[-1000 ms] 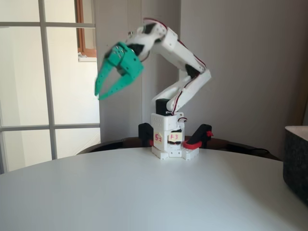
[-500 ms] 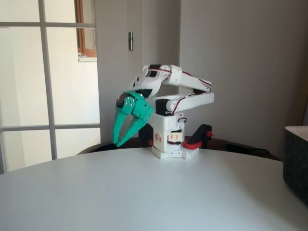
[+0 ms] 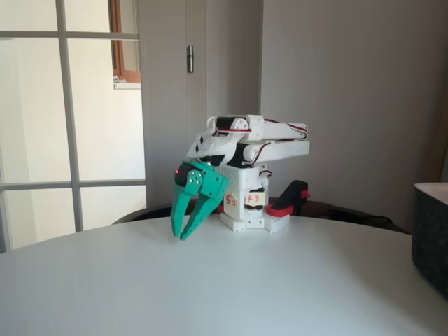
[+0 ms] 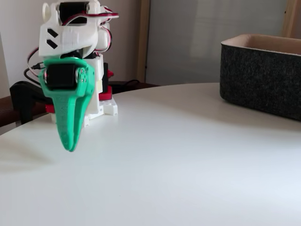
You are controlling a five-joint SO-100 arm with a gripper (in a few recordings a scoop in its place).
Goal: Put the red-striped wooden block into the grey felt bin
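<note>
1. Your green gripper (image 3: 185, 233) hangs low over the white table (image 3: 280, 280), arm folded, fingers slightly parted and holding nothing.
2. I see no red-striped block on the table; it may already lie inside the grey felt bin (image 4: 263, 80), whose interior is hidden.
3. I judge the task looks finished; check the bin before moving.

The grey felt bin (image 4: 263, 84) stands upright on the white worktop (image 4: 188, 160) at the right, dark charcoal with fuzzy walls and a paler rim; its top is open, its inside hidden.
</note>
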